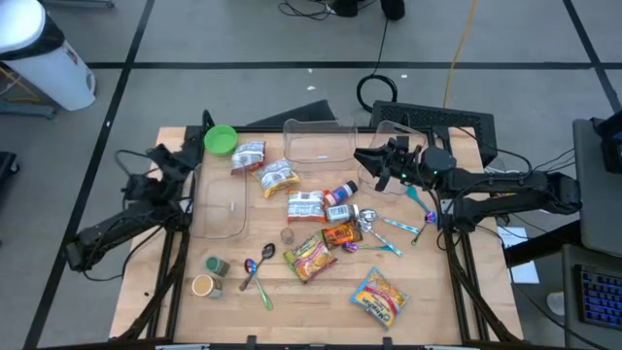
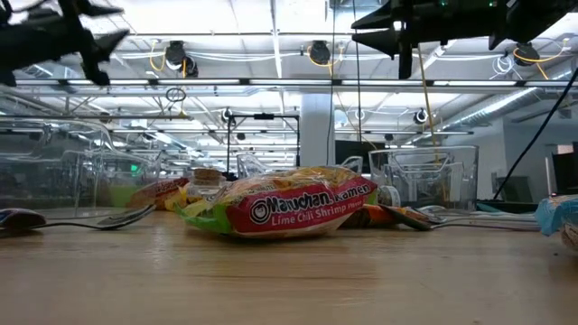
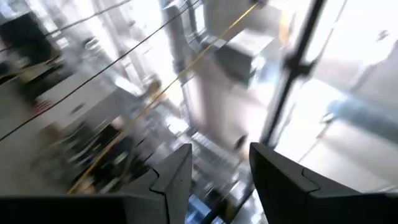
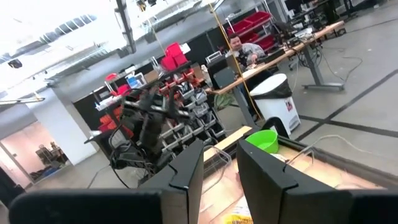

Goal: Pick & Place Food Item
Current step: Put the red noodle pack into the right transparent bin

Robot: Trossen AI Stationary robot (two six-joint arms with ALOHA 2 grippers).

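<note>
Bowl and containers at far edge, packets (image 1: 311,255) central

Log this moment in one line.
left gripper: open, empty, raised | right gripper: open, empty, raised | ramen pack: on table, untouched

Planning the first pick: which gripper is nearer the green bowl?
Left. The left gripper hangs just beside the green bowl at the table's far left corner. The right gripper is across the table, beyond the clear container, raised and empty.
</note>
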